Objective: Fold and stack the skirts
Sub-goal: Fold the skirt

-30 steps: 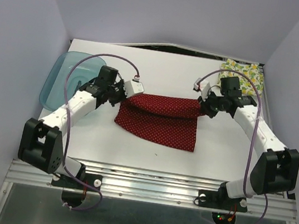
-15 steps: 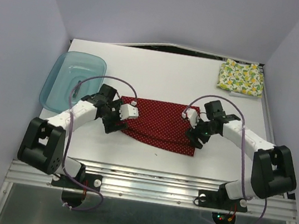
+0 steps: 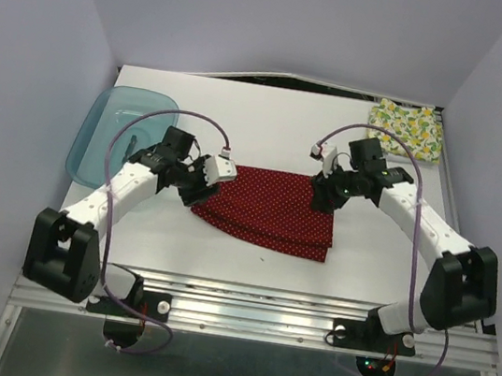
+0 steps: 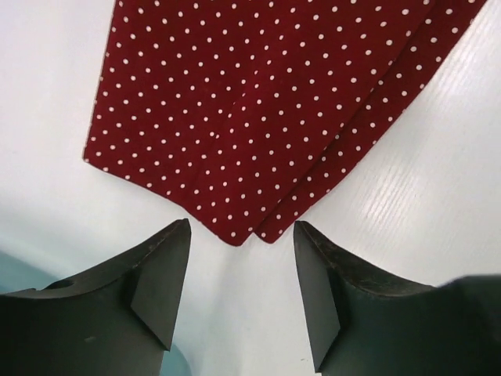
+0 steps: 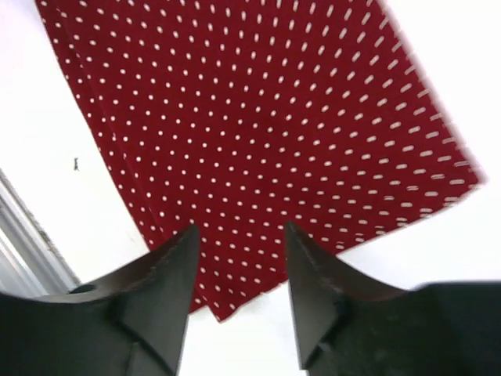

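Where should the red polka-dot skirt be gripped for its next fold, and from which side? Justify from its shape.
Pinch the red polka-dot skirt at its end corners, left gripper at the left, right gripper at the right, each from its outer side. It lies flat and layered, so probably only corners offer a pinch through both layers.

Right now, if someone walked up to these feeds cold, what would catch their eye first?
The dark red polka-dot skirt lies folded in the middle of the white table, with the left end effector and right end effector open at its left and right ends, holding nothing. The cream fruit-print skirt sits folded in the far right corner, and a translucent blue tray rests at the left edge.
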You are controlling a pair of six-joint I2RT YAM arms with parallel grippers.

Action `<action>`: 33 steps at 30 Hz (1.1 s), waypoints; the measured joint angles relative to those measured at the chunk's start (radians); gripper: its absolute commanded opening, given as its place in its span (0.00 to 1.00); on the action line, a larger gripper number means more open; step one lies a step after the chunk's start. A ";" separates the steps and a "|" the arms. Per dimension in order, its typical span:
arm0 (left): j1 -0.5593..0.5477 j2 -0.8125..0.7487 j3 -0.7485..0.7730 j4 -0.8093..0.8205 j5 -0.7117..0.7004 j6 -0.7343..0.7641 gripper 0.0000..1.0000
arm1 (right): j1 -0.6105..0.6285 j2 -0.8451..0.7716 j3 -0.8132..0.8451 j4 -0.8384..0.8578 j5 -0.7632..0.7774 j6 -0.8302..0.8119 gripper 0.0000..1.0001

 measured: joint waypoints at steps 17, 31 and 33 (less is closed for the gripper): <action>-0.050 0.378 0.051 0.118 -0.160 -0.140 0.20 | -0.013 0.467 0.078 0.058 0.130 0.177 0.38; -0.150 0.195 0.037 0.169 -0.178 -0.318 0.47 | -0.037 0.663 0.529 0.080 0.321 0.225 0.55; -0.169 0.136 0.043 0.196 -0.179 -0.352 0.47 | -0.044 0.628 0.549 0.084 0.327 0.275 0.57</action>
